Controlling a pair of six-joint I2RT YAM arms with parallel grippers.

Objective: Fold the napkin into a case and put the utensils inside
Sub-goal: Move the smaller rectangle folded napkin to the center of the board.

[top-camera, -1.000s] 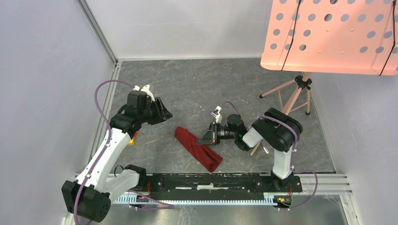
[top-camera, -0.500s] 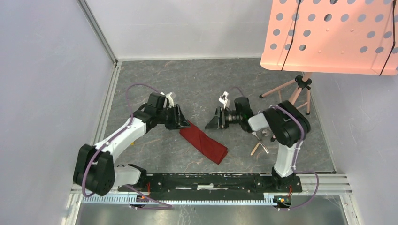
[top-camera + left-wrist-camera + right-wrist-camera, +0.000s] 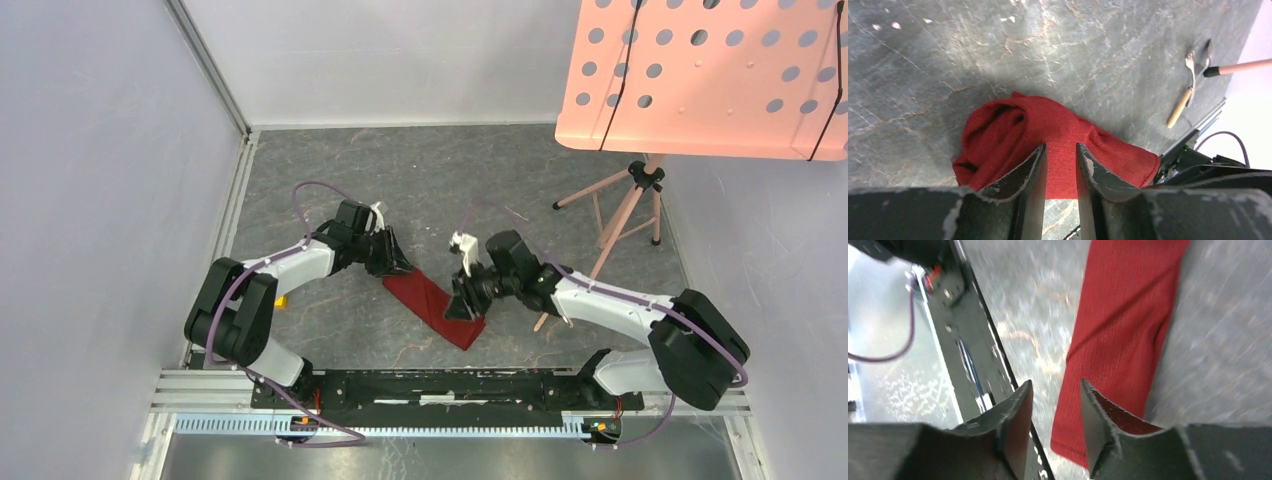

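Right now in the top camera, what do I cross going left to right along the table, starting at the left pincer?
Left pincer → red napkin → right pincer → fork and spoon, mostly hidden by the right arm → pink stand's tripod legs.

Soft, even light casts only a faint shadow around the napkin [image 3: 1058,135], which is sharp from above and the left wrist, while the right wrist view streaks with blur beside it.
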